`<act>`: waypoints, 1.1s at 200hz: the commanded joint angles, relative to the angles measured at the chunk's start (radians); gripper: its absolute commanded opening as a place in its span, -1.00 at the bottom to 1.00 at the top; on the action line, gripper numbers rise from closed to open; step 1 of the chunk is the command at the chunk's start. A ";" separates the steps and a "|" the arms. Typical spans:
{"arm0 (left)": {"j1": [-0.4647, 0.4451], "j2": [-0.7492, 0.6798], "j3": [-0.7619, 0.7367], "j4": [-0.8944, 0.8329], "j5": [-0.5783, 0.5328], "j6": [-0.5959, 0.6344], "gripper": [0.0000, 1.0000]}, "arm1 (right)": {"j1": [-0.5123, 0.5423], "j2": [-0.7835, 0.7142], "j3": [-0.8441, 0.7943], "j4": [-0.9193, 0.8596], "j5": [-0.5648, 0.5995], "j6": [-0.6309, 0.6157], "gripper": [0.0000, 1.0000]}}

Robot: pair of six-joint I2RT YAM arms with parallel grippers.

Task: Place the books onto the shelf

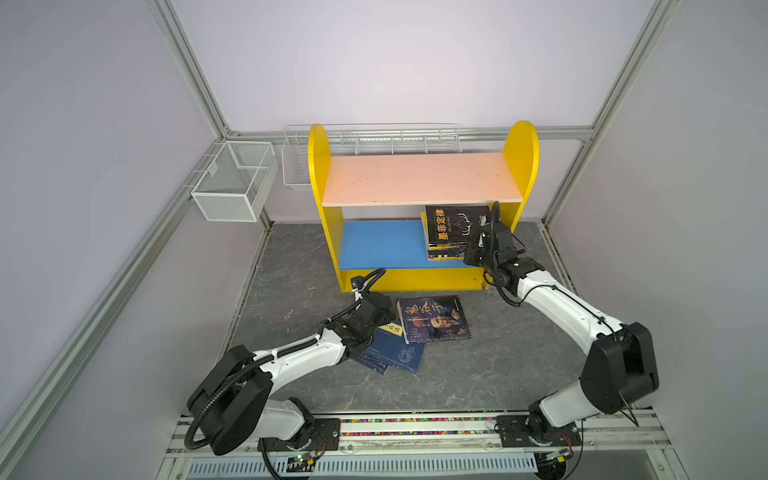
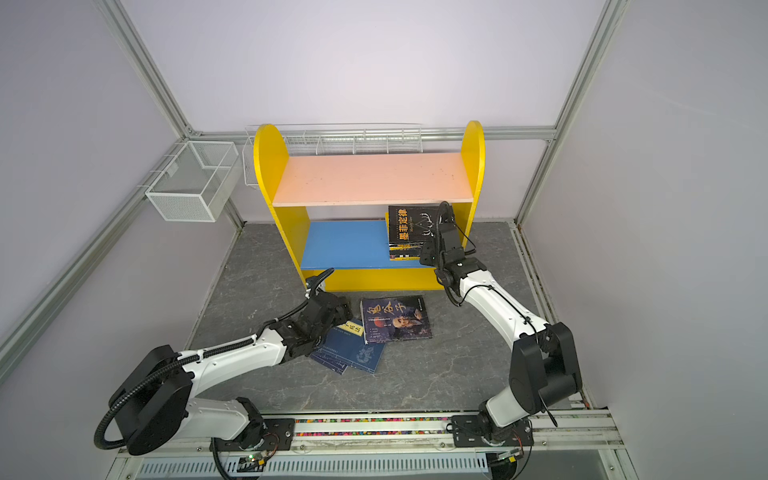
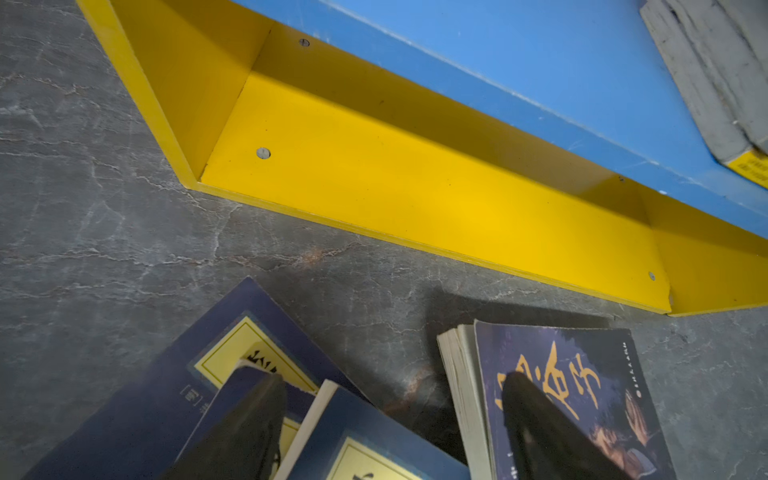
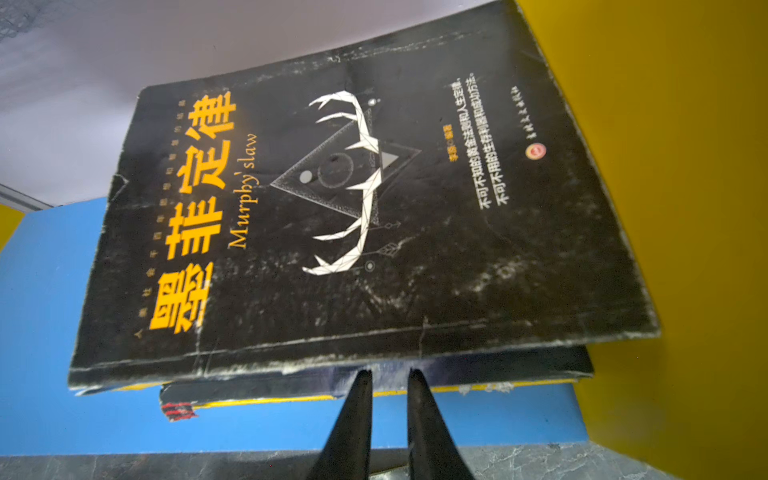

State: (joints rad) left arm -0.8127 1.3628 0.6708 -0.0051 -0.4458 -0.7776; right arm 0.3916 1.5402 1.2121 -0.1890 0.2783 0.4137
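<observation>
Books lie in 2 places in both top views. A stack topped by a black book (image 1: 455, 224) rests flat at the right end of the blue lower board (image 1: 382, 245) of the yellow shelf (image 1: 318, 166). A purple book (image 1: 434, 318) and several navy books (image 1: 401, 355) overlap on the grey table (image 1: 498, 365) just in front of the shelf. The left gripper (image 1: 386, 318) hangs over that pile, and the right gripper (image 1: 471, 257) is at the stack's front edge. In the left wrist view, the left fingers (image 3: 249, 424) stand wide apart, released: 1 over the navy books, 1 over the purple book, grasping nothing. In the right wrist view, the right fingers (image 4: 353, 415) are almost clenched, with only a thin slit between them and nothing held. Their tips are at the stack's front edge, though contact is unclear.
</observation>
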 commanded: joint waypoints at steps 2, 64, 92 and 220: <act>0.001 0.012 0.030 0.011 0.004 -0.008 0.64 | -0.009 0.014 0.023 0.057 0.027 -0.027 -0.61; 0.002 0.018 0.036 0.017 0.032 -0.006 0.64 | -0.023 0.027 0.030 0.086 0.017 -0.044 -0.61; 0.002 0.025 0.038 0.025 0.045 -0.001 0.64 | -0.022 0.005 0.004 0.085 -0.016 -0.031 -0.60; 0.003 0.237 0.252 -0.128 0.168 0.090 0.67 | 0.037 -0.370 -0.580 -0.060 -0.793 0.274 0.37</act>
State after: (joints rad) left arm -0.8127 1.5517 0.8555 -0.0582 -0.2878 -0.7132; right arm 0.4274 1.1316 0.6868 -0.2218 -0.2119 0.6079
